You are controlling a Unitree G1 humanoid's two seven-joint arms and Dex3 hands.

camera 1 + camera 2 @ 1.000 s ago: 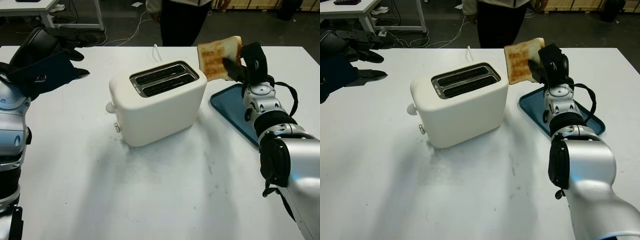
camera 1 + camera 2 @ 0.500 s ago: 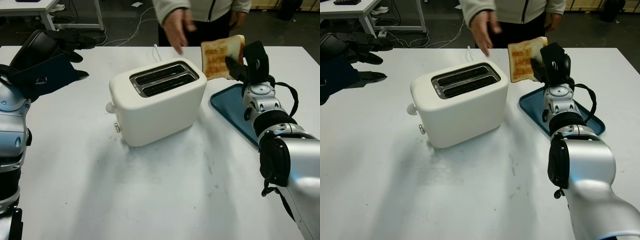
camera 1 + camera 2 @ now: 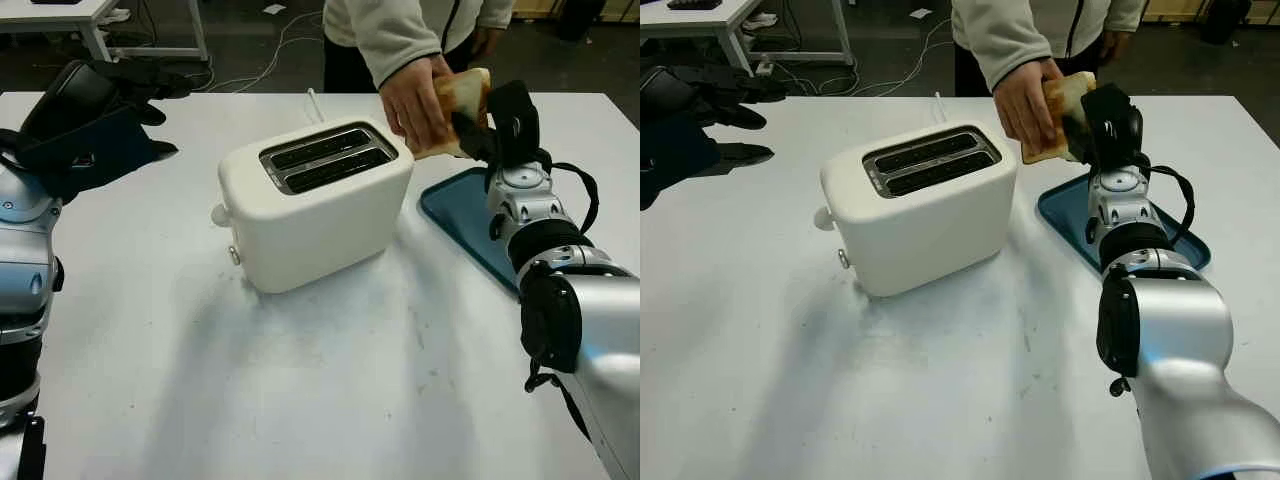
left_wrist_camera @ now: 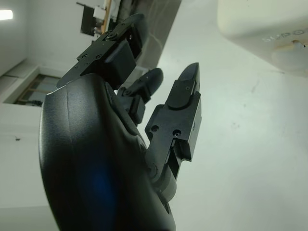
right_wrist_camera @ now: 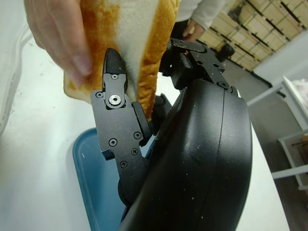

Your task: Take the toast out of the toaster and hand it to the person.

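Right hand [image 3: 492, 128] fingers clamp the toast [image 3: 462, 98], gripped also by person's hand [image 3: 415, 102]; left hand [image 3: 100, 120] open, raised beside toaster [image 3: 315, 205].

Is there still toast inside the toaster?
No, it's empty: both slots of the toaster look dark and bare. The toast is out, held by the right hand and the person's hand.

White surface [image 3: 330, 380] before me, with cream toaster [image 3: 315, 205] at centre and blue tray [image 3: 468, 225] to its right.
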